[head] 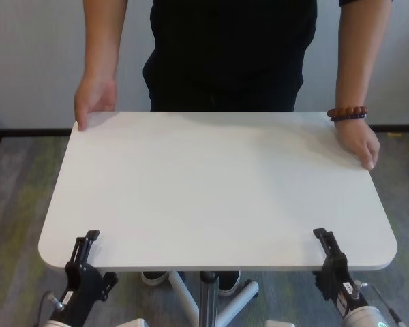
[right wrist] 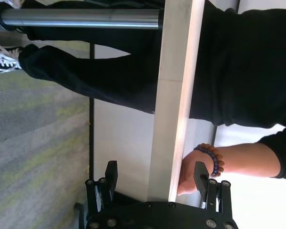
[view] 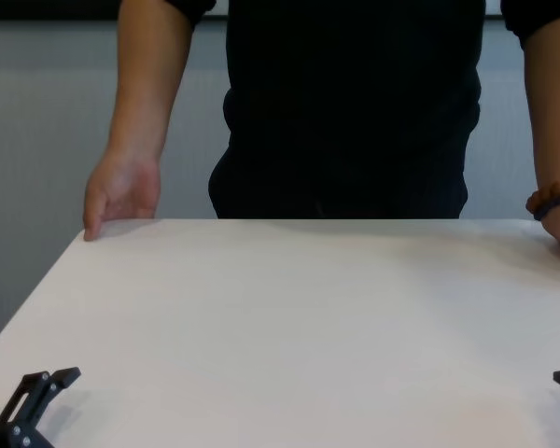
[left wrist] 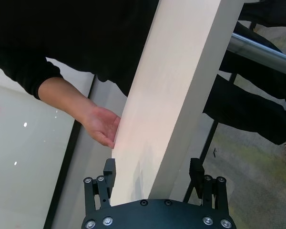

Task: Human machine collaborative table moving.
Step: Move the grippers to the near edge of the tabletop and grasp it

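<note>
Grip stage: the large white matte rectangular table (head: 218, 191) is held at its far corners by the human in black (head: 232, 48). Left black claw gripper (head: 84, 253) and right black claw gripper (head: 329, 251) straddle the near edge — jaws wide, unclamped. Next, in my judgement — both must close before any shared move.

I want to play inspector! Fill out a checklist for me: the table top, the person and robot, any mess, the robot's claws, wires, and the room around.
Surface: the table has a plain white top with nothing lying on it.
Job's things: the human stands at the far edge, one hand on each far corner, a bead bracelet on one wrist.
Clutter: nothing seen.
Grippers: the left gripper and right gripper each straddle the near edge, one finger above the top and one below; contact can't be told.
Cables: a thin wire by the right arm.
Surroundings: grey-green carpet, pale wall, the table's metal post.
</note>
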